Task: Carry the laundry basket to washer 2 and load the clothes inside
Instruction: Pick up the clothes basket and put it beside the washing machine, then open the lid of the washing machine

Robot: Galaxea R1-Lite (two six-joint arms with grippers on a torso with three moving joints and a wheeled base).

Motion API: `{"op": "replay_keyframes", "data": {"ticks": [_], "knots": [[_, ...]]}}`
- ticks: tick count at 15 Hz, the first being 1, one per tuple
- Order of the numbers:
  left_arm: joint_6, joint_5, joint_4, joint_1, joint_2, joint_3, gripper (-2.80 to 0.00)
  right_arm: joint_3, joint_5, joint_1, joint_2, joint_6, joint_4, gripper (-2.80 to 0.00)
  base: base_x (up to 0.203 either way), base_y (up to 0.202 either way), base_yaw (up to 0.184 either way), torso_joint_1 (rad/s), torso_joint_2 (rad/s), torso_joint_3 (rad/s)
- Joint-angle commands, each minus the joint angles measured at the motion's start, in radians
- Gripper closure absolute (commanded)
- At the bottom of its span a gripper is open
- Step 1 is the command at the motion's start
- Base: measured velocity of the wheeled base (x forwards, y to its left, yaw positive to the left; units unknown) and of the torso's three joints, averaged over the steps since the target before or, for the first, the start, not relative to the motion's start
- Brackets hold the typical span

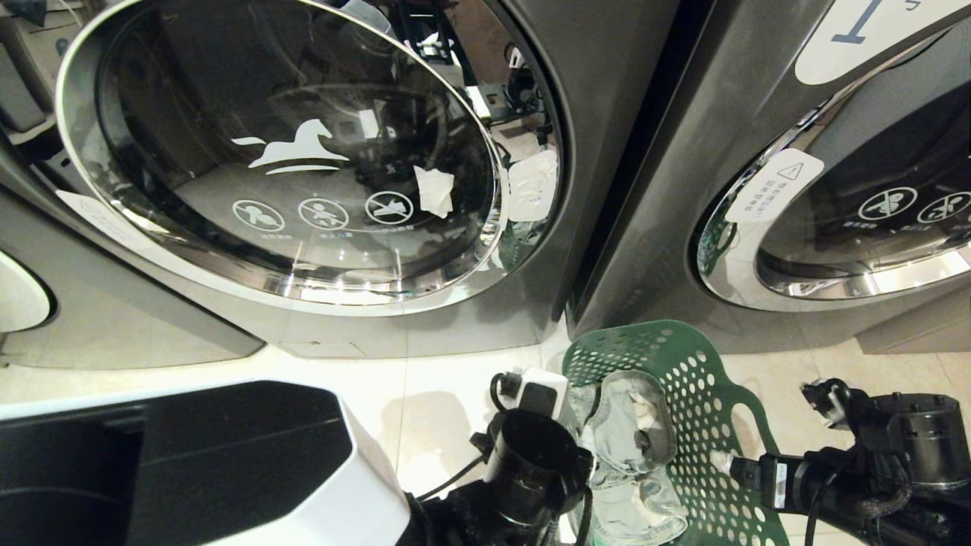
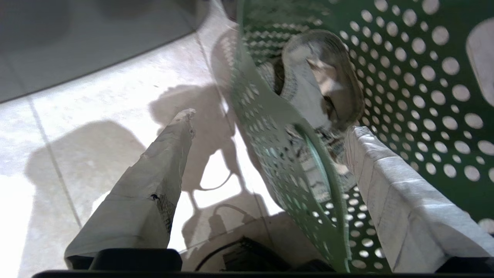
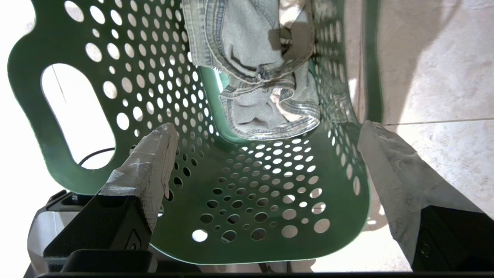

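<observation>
Both grippers straddle basket walls, spread.

Pale tiled floor bears the green laundry basket beside two washers.

The head view's lower edge is cutting off the basket and the jeans inside it; the left arm is hiding the basket's near-left rim.

Both arms are reaching low in front; the left gripper and right gripper are gaping wide, holding nothing.
</observation>
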Motion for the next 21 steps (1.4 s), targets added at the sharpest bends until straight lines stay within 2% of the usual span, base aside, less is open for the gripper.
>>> {"op": "replay_keyframes", "data": {"ticks": [1,2,3,6,10,11,12,17,19,21], "knots": [[-0.002,0.012,-0.006,0.017,-0.048,0.016,-2.80,0.013,-0.003,0.001,-0.030,0.001,-0.005,-2.80,0.000,0.000,0.000,0.000,0.00,0.000],[-0.002,0.016,-0.006,0.023,-0.054,0.028,-2.80,0.019,-0.003,0.002,-0.033,-0.003,-0.005,-2.17,0.000,0.000,0.000,0.000,0.00,0.000],[-0.005,0.017,-0.017,0.034,-0.061,0.053,-2.80,0.030,-0.007,0.005,-0.034,-0.004,-0.006,0.00,0.000,0.000,0.000,0.000,0.00,0.000],[0.000,0.019,-0.112,0.036,-0.066,0.076,-2.80,0.045,-0.020,0.008,-0.052,-0.005,-0.005,0.00,0.000,0.000,0.000,0.000,0.00,0.000],[-0.006,0.019,-0.125,0.023,-0.069,0.073,-2.80,0.092,-0.022,0.009,-0.079,-0.001,-0.007,0.00,0.000,0.000,0.000,0.000,0.00,0.000],[-0.008,0.020,-0.141,0.013,-0.067,0.089,-2.32,0.099,-0.022,0.009,-0.085,-0.001,-0.007,0.00,0.000,0.000,0.000,0.000,0.00,0.000],[-0.002,0.019,-0.170,0.008,-0.060,0.111,0.00,0.104,-0.022,0.008,-0.085,0.000,-0.008,0.00,0.000,0.000,0.000,0.000,0.00,0.000],[0.029,0.055,-0.239,0.029,-0.079,0.151,0.00,0.098,-0.023,0.011,-0.138,-0.007,-0.008,0.00,0.000,0.000,0.000,0.000,0.00,0.000],[0.069,0.057,-0.269,0.076,-0.119,0.167,0.00,0.096,-0.020,0.033,-0.156,-0.010,-0.007,0.00,0.000,0.000,0.000,0.000,0.00,0.000],[0.119,0.057,-0.278,0.154,-0.161,0.173,0.00,0.086,-0.022,0.072,-0.156,-0.010,-0.007,0.00,0.000,0.000,0.000,0.000,0.00,0.000]]}}
